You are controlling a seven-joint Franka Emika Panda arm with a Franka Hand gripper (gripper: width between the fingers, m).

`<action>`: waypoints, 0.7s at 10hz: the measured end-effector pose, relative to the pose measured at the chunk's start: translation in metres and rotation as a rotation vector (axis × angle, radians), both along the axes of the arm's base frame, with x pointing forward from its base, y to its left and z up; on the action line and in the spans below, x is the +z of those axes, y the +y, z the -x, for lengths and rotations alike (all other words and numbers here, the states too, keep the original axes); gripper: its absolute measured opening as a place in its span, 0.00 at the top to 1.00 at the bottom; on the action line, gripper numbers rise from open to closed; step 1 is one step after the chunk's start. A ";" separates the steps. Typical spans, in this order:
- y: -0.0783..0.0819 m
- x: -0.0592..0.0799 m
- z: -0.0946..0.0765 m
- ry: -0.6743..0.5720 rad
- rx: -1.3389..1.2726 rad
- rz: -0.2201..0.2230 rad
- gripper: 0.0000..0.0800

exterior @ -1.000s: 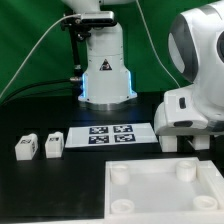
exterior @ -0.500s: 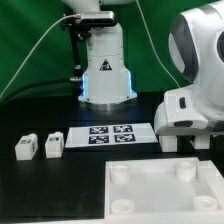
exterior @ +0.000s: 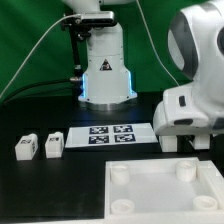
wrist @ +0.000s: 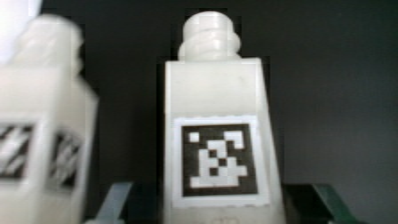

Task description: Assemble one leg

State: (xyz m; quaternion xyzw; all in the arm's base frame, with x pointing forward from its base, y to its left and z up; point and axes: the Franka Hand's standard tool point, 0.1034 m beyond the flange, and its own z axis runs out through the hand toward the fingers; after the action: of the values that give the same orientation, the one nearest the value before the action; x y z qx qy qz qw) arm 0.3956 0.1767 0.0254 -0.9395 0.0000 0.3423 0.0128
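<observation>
In the wrist view the leg (wrist: 217, 110) lies lengthwise between the dark jaws of the gripper (wrist: 217, 204), with its tag facing the camera and its peg end pointing away. This placement suits a grasp on the two long sides. The jaws already press on it. A second leg (wrist: 45, 120) lies just beside it. In the exterior view the plate (exterior: 160, 195) has round sockets (exterior: 120, 173) — those that show hold nothing, so I judge that no leg is mounted yet.
</observation>
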 end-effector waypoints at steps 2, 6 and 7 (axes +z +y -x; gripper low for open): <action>-0.019 0.036 -0.034 -0.045 0.052 -0.050 0.63; -0.032 0.085 -0.080 -0.481 0.046 -0.087 0.63; -0.034 0.082 -0.076 -0.532 0.045 -0.087 0.63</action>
State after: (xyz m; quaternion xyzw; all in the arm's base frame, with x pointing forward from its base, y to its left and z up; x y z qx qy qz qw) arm 0.4721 0.1432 0.1075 -0.9947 -0.0390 0.0834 0.0449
